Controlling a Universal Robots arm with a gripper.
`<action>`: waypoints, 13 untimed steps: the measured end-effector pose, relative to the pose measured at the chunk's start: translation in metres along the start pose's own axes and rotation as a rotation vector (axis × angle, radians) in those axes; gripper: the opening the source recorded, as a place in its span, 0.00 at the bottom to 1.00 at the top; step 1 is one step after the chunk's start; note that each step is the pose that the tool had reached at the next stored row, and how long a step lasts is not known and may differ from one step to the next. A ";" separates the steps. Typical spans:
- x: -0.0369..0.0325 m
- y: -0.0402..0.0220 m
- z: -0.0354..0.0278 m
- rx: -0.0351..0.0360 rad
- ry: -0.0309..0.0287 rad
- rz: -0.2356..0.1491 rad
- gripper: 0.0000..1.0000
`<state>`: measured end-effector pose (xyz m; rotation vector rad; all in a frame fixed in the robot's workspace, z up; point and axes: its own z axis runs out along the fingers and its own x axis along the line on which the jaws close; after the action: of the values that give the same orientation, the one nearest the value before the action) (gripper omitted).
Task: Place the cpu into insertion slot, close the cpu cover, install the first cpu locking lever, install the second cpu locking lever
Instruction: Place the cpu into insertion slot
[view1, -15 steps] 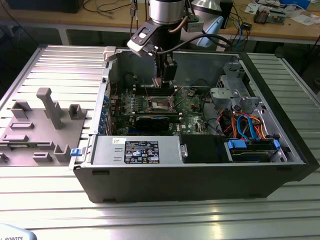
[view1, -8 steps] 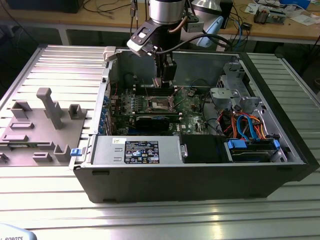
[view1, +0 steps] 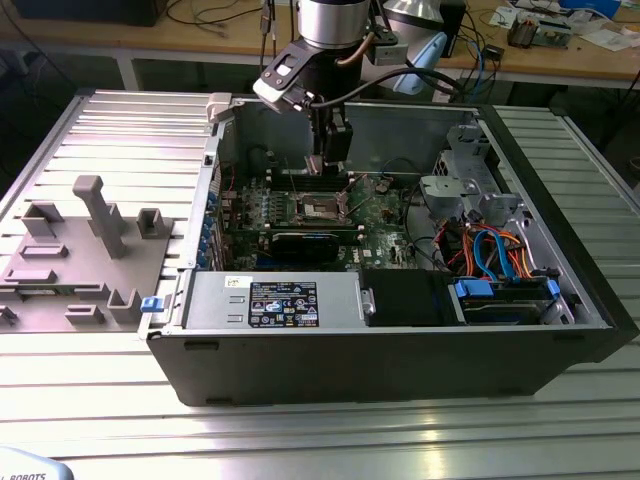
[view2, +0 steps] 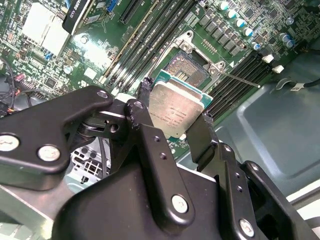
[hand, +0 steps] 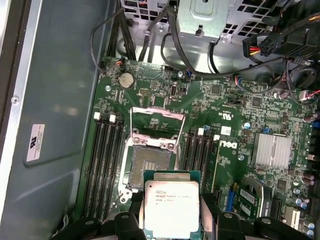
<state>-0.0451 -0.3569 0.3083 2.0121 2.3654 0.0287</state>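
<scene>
In the upper centre of the exterior view the gripper (view1: 328, 165) reaches down into the open computer case (view1: 400, 350), above the motherboard (view1: 380, 215). Both wrist views show its fingers closed on the cpu (view2: 175, 105) (hand: 171, 207), pinching two opposite edges with the silver-grey top facing the cameras. In the first wrist view the chip hangs just beside the bare insertion slot (hand: 150, 165), near it but not yet over it, and apart from the board. The cpu cover (hand: 157, 111) stands raised at the slot's far edge, so the opening looks free. In the second wrist view a thin locking lever (view2: 240, 79) juts out beside the slot. The step in hand appears to be seating the chip. Done well, it calls for bringing the chip squarely over the slot, edges parallel to the frame and the chip level, then lowering it straight down without sliding across the contacts. The main risks I judge are a tilted drop or a corner catching the frame, and the grip should only ease once the chip lies flat.
</scene>
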 end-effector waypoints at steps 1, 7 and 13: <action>0.0000 0.0000 0.0000 0.0001 0.0000 0.002 0.54; 0.0000 0.0000 0.0001 0.0002 -0.0005 0.011 0.54; 0.0000 0.0000 0.0001 0.0004 -0.0013 0.023 0.54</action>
<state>-0.0451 -0.3569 0.3081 2.0387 2.3418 0.0275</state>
